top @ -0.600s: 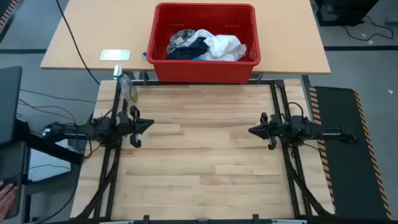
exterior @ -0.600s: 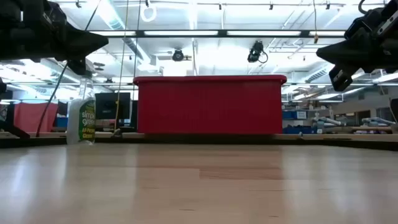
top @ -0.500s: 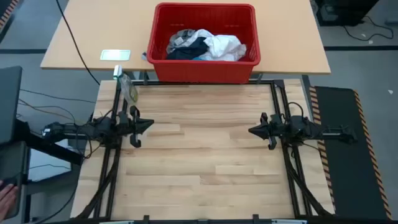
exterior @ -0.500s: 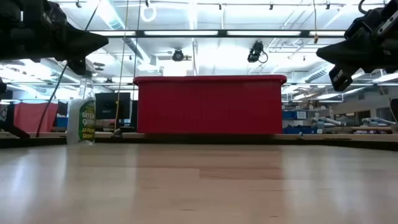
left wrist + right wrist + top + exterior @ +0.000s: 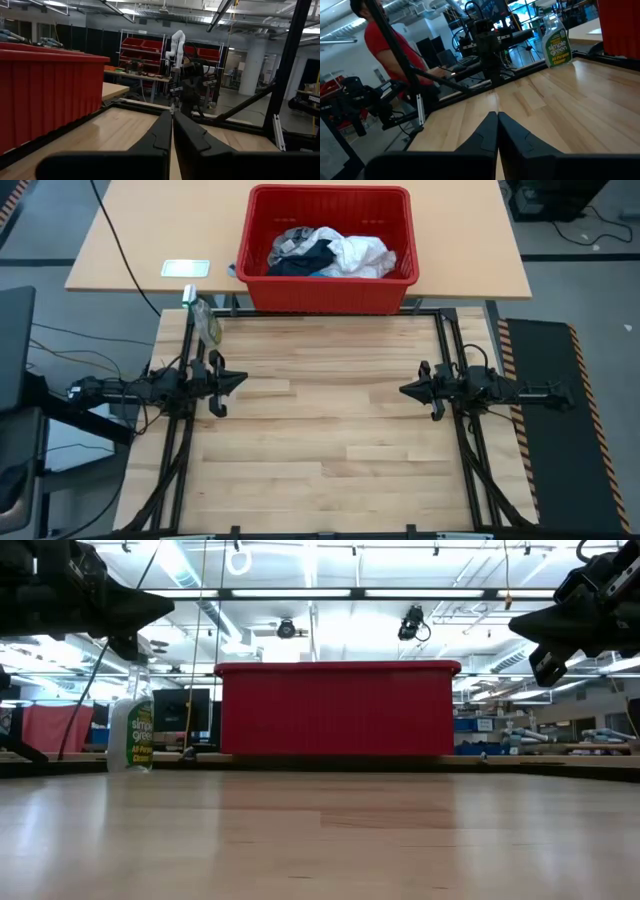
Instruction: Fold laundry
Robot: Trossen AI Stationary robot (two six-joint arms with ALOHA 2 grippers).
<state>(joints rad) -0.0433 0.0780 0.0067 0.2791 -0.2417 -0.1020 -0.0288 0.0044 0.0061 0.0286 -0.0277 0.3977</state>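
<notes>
Seen from the high view, the laundry (image 5: 330, 253) lies heaped inside the red basket (image 5: 262, 288), which stands at about 12 o'clock from the middle of the wooden table (image 5: 320, 460), on the paler desk (image 5: 140, 240) just beyond the table's far edge. The heap shows white cloth toward the 3 o'clock side of the basket, dark navy in the middle and a grey patterned piece toward 10 o'clock. None of it rests on the wooden table.

The left gripper (image 5: 240, 381) hovers at the 9 o'clock edge of the table, pointing toward 3 o'clock, its fingers (image 5: 162, 132) pressed together with nothing between them. The right gripper (image 5: 404, 390) hovers at the 3 o'clock edge, pointing toward 9 o'clock, its fingers (image 5: 489, 131) likewise together and empty. The two grippers face each other across the bare boards, well apart, and both are well apart from the basket.

A green spray bottle (image 5: 206, 320) stands at about 10 o'clock on the table, near its far corner and near the left arm. A small pale card (image 5: 186, 268) lies on the desk at 9 o'clock from the basket. In the right wrist view a person in a red top (image 5: 384, 45) stands beyond the table.
</notes>
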